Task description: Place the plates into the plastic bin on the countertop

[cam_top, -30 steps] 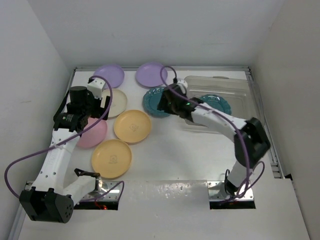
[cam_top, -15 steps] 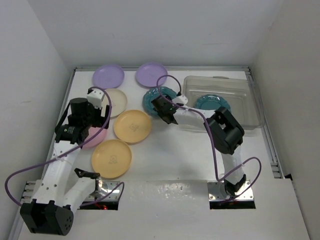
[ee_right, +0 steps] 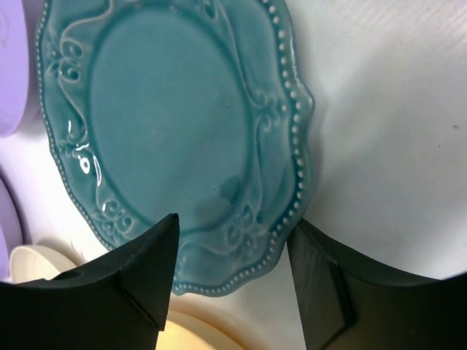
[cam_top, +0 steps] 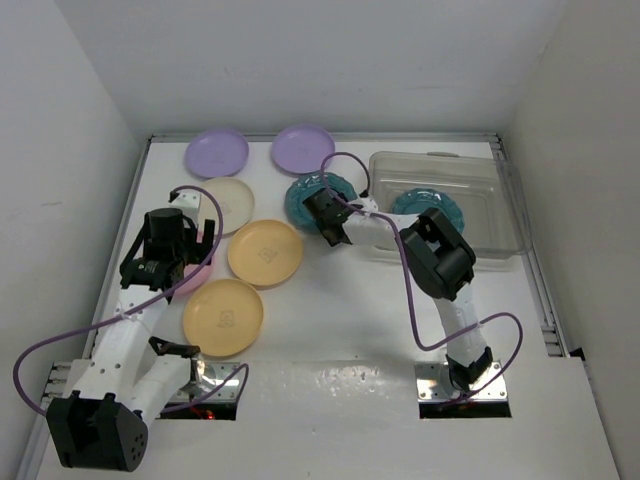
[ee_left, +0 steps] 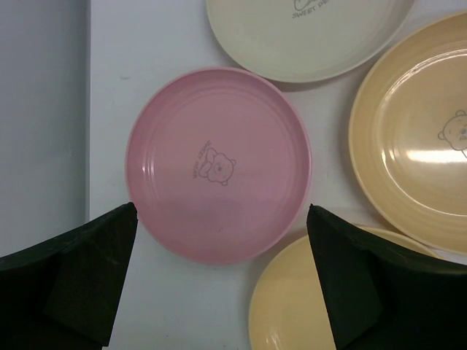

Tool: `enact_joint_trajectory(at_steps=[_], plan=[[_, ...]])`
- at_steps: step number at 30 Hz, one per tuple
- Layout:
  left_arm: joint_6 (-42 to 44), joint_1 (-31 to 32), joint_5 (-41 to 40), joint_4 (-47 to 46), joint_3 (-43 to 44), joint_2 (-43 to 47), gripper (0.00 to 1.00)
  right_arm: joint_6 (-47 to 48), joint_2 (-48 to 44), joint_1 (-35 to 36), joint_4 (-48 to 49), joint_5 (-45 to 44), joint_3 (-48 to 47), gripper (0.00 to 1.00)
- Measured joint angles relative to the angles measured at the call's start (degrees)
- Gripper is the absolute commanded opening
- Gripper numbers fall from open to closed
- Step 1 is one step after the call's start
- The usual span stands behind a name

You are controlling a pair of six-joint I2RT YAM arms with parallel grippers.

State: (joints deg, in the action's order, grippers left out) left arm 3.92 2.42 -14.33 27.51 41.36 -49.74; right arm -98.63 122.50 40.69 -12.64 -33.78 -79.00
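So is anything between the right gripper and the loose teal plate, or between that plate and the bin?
Nothing visible. The right gripper hangs open over the teal plate; only its own arm crosses the gap to the plastic bin.

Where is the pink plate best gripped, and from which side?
Probably its rim on the side toward the wall, from above: the pink plate lies flat, that edge borders bare countertop, and the cream plate and yellow-orange plates crowd the opposite side.
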Motion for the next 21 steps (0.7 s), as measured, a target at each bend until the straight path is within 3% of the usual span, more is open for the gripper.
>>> enact_joint_trajectory(at_steps=[2,5,6,9,13,20,21], plan=[[-0.04,0.00,-0.07,-0.09,0.00,-0.02,1.00,-1.40,0.26,0.04,-1.16,0.09,-0.63,0.57],[-0.13,0.00,0.09,-0.11,0.00,-0.04,1.00,-2.75,0.59,0.04,-1.55,0.26,-0.66,0.43],[-0.13,0.00,0.13,-0.11,0.00,-0.09,1.00,-2.93,0.87,-0.04,-1.31,0.39,-0.81,0.26],[-0.13,0.00,0.17,-0.07,0.02,-0.33,1.00,-3.21,2.58,-0.35,-0.09,0.63,-1.99,0.00],[-0.11,0.00,0.17,0.00,0.02,-0.94,1.00,-0.37,4.11,-1.05,4.55,2.69,-3.63,0.00],[0.20,0.00,0.15,0.07,0.04,-1.05,1.00,15.47,2.56,-1.75,15.87,10.73,2.60,0.00],[0.31,0.00,0.13,0.09,0.04,-1.05,1.00,17.14,2.16,-1.97,17.31,12.81,3.63,0.16]])
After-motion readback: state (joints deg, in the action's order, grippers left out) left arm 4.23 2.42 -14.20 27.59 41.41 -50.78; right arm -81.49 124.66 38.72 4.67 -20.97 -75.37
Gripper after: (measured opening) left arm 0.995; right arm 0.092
